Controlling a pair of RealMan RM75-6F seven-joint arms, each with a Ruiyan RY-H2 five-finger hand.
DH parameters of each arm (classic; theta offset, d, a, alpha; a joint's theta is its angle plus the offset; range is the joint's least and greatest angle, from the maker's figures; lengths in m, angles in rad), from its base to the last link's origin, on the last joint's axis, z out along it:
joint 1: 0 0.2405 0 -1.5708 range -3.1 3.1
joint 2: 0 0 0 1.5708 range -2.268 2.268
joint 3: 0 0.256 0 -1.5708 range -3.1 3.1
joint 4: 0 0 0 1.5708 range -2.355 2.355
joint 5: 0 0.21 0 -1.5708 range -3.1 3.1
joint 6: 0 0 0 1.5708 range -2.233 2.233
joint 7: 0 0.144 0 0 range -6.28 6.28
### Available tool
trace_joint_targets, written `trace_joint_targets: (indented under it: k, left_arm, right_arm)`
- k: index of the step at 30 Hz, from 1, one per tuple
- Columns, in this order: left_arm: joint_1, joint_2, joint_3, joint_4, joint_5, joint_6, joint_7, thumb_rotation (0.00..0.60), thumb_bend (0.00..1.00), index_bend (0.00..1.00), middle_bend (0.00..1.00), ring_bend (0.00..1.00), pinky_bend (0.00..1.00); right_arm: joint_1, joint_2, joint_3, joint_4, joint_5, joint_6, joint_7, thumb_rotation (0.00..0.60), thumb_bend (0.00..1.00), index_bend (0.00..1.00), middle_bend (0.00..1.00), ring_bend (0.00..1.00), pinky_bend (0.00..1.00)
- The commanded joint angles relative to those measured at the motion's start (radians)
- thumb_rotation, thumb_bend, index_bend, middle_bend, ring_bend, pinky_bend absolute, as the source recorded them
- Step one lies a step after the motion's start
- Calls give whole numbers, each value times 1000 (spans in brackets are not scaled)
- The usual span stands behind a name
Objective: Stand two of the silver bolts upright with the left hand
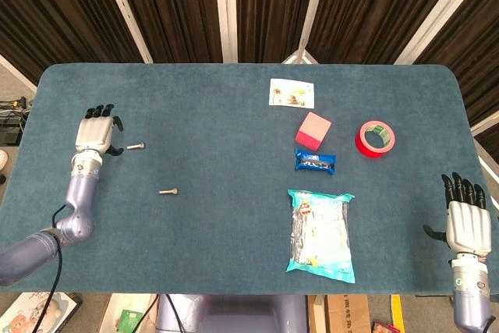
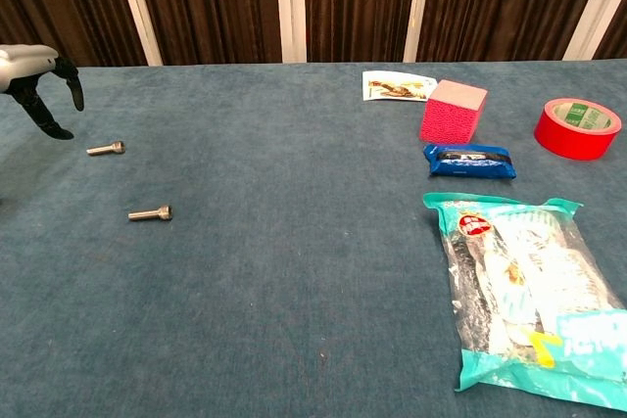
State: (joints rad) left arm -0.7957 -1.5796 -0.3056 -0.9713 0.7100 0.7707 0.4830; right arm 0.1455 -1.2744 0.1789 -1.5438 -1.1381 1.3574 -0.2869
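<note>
One bolt's standing already, hidden under my left arm; both bolts I'm seeing are lying flat. I'm hovering the left hand (image 1: 97, 133) with fingers spread, holding nothing, just beside the first bolt (image 1: 136, 147), which is lying right off its fingertips. The second bolt (image 1: 168, 191) is sitting a bit nearer me and further toward the table's middle. The right hand (image 1: 465, 222) is idling open, well apart. One stand-up is left to do.
</note>
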Motion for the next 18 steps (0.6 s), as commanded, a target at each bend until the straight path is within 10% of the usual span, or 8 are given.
trace_joint_targets:
  k: [1, 18]
  left_arm:
    - [-15, -32, 11, 41, -7, -18, 3, 600, 307, 432, 52, 0, 0]
    - [-51, -174, 37, 264, 77, -68, -75, 600, 357, 482, 71, 0, 0]
  right_arm:
    - [1, -4, 2, 3, 8, -2, -1, 600, 0, 79, 20, 0, 0]
    - [5, -14, 6, 15, 28, 0, -15, 600, 0, 79, 20, 0, 0]
